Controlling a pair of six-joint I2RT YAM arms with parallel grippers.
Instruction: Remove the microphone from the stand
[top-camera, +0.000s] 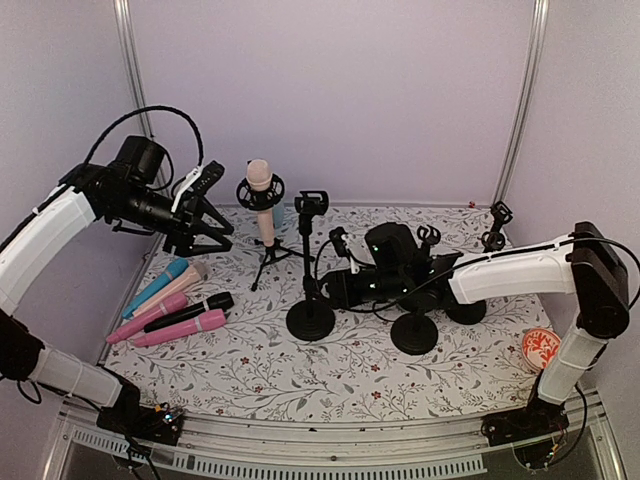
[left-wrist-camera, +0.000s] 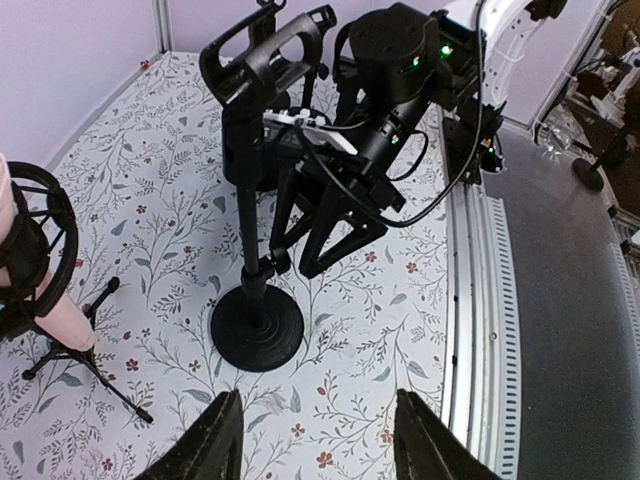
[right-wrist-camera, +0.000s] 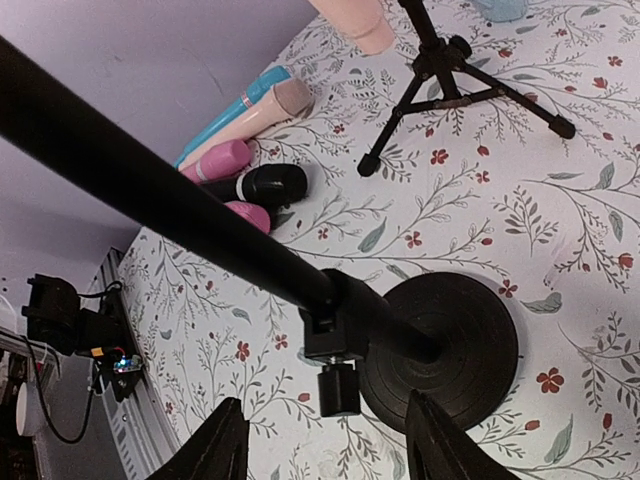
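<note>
A peach-pink microphone (top-camera: 260, 195) stands upright in a black shock mount on a small tripod stand (top-camera: 268, 258) at the back. Its lower end shows in the left wrist view (left-wrist-camera: 45, 290) and the right wrist view (right-wrist-camera: 352, 20). In front of it stands an empty black stand (top-camera: 311, 262) with a round base (right-wrist-camera: 450, 350) and an empty clip (left-wrist-camera: 262, 55). My left gripper (top-camera: 215, 232) is open and empty, raised to the left of the microphone; its fingers (left-wrist-camera: 215, 445) hang over bare cloth. My right gripper (top-camera: 336, 285) is open, low beside the empty stand's pole (right-wrist-camera: 150, 190).
Several loose microphones, blue (top-camera: 155, 285), peach (right-wrist-camera: 262, 110), black (top-camera: 190, 312) and pink (top-camera: 180, 328), lie at the left. More black round-base stands (top-camera: 415, 332) stand behind my right arm. An orange-and-white disc (top-camera: 541, 347) lies at the right. The table's metal front rail (left-wrist-camera: 480, 300) runs along the near edge.
</note>
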